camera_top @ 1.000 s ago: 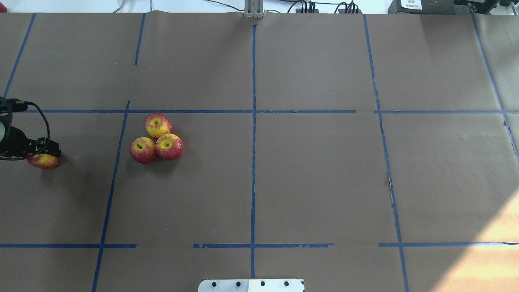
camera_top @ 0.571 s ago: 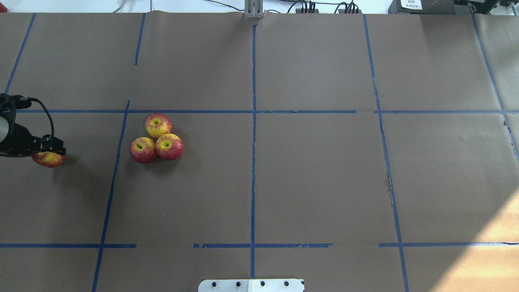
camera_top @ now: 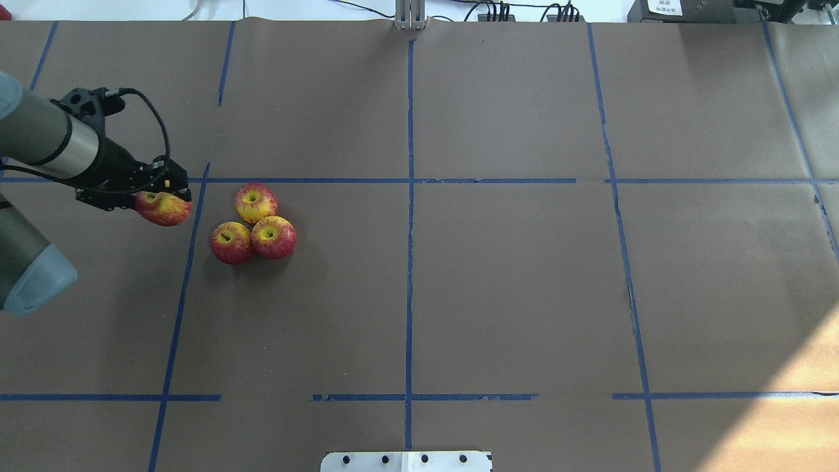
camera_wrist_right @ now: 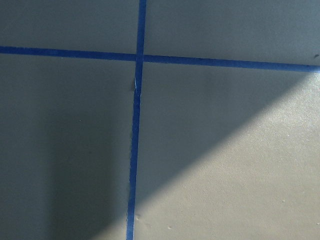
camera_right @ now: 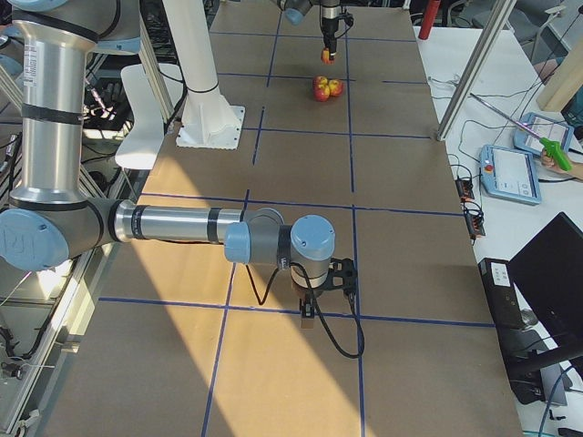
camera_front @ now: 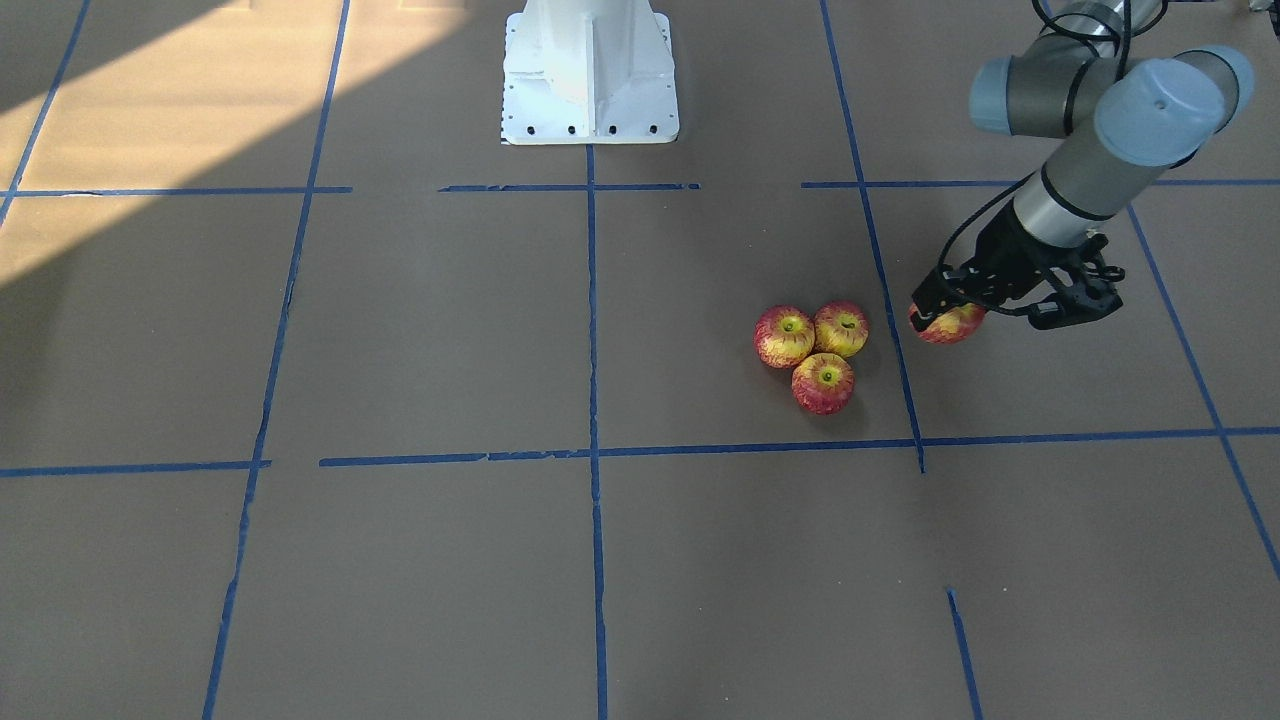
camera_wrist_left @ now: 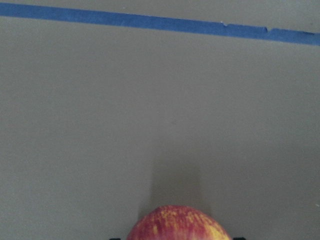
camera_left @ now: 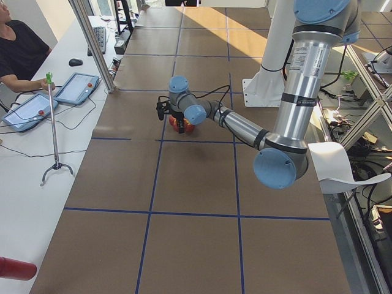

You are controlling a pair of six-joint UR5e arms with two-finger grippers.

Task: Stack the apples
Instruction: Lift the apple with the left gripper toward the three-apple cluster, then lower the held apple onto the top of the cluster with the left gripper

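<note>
Three red-and-yellow apples lie touching in a cluster on the brown paper: one at the back (camera_top: pixel 255 202), one at the front left (camera_top: pixel 231 242) and one at the front right (camera_top: pixel 273 236). The cluster also shows in the front-facing view (camera_front: pixel 822 350). My left gripper (camera_top: pixel 162 199) is shut on a fourth apple (camera_top: pixel 164 210) and holds it above the table, just left of the cluster (camera_front: pixel 948 324). That apple's top shows at the bottom of the left wrist view (camera_wrist_left: pixel 177 226). My right gripper (camera_right: pixel 310 314) shows only in the exterior right view, far from the apples; it is open.
Blue tape lines (camera_top: pixel 409 216) divide the brown table cover into squares. The robot's white base (camera_front: pixel 590 70) stands at the table's near edge. An operator (camera_left: pixel 21 52) sits at a side desk with tablets.
My left gripper has carried the apple from the table's left edge to the right and away from the robot, ending close to the cluster. The three apples have not moved.
</note>
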